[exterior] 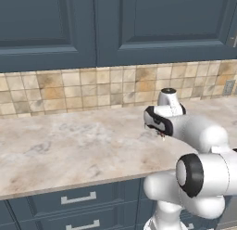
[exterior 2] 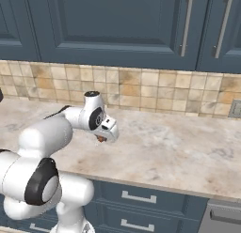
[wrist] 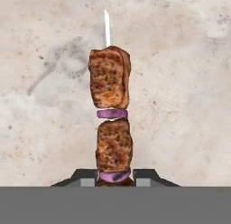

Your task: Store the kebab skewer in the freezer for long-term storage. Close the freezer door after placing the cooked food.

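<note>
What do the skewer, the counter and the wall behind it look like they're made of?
Skewer: browned, grainy meat chunks with purple onion rings between, on a thin pale stick, possibly wood or metal. Counter: polished beige stone, veined like marble. Wall: small matte square tiles, tan and brown.

The marble counter (exterior: pixel 69 145) lies bare to the left and right of the gripper (exterior 2: pixel 101 139), so there is open room to pass along it on both sides. At the far edge the tiled wall (exterior: pixel 83 90) rises and blocks any reach beyond. Above it the dark blue upper cupboards (exterior 2: pixel 117 25) hang closed, capping the space over the far part of the counter. The skewer (wrist: pixel 110 123) clamped in the gripper sticks out past the fingertips over the marble, with bare counter all round it. A wall socket (exterior 2: pixel 234 108) sits flat on the tiles at far right. Below the near edge, the drawers (exterior: pixel 78 199) are shut.
</note>
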Robot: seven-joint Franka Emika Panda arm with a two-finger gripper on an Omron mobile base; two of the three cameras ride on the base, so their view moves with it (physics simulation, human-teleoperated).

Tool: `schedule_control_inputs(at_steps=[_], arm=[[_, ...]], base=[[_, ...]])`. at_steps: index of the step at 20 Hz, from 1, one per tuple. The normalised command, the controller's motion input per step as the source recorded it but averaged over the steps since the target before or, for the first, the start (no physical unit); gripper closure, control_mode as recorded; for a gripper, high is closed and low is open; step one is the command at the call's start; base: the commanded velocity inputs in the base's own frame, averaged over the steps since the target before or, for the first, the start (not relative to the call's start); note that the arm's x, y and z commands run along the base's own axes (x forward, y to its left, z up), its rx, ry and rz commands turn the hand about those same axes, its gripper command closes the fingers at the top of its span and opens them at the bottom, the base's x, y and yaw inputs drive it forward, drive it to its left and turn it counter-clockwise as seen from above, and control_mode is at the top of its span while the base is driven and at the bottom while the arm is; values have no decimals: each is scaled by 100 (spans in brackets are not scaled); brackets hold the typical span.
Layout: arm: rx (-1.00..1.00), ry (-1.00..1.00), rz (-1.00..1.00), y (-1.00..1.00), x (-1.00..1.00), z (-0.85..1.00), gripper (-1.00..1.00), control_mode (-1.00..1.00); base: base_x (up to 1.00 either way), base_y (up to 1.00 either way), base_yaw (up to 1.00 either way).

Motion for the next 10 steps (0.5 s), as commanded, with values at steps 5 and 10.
schedule_control_inputs(at_steps=[5,10], arm=[[0,-8,-6,6,-53,61,100,-100],[4,-8,-3,13,-68,35,100,-100]], base=[[0,0,0],[0,0,0]])
